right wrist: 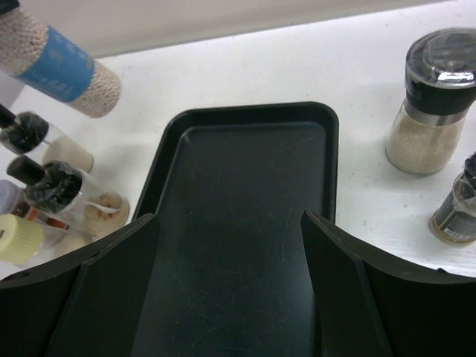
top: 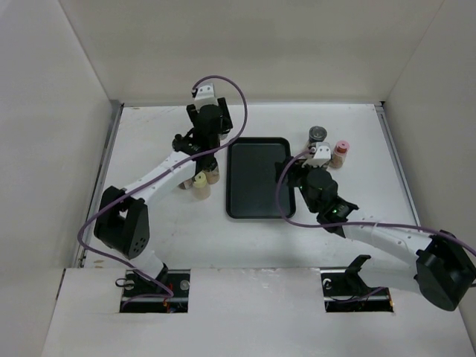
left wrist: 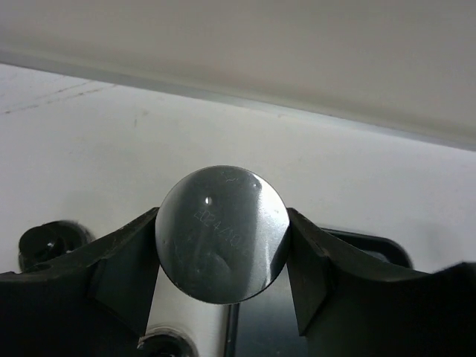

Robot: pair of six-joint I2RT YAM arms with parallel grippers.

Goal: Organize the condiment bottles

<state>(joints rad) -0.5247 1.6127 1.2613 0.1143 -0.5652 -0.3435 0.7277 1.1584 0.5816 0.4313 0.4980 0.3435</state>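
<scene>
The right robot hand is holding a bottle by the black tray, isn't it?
Not quite. The right gripper is by the black tray, but it is open with nothing between its fingers, as the right wrist view shows. The bottle being held is in the left gripper.

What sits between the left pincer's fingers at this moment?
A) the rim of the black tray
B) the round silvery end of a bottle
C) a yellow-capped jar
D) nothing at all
B: the left wrist view shows the left pincer shut on a bottle, with a finger pressed against each side of its round silvery end.
</scene>
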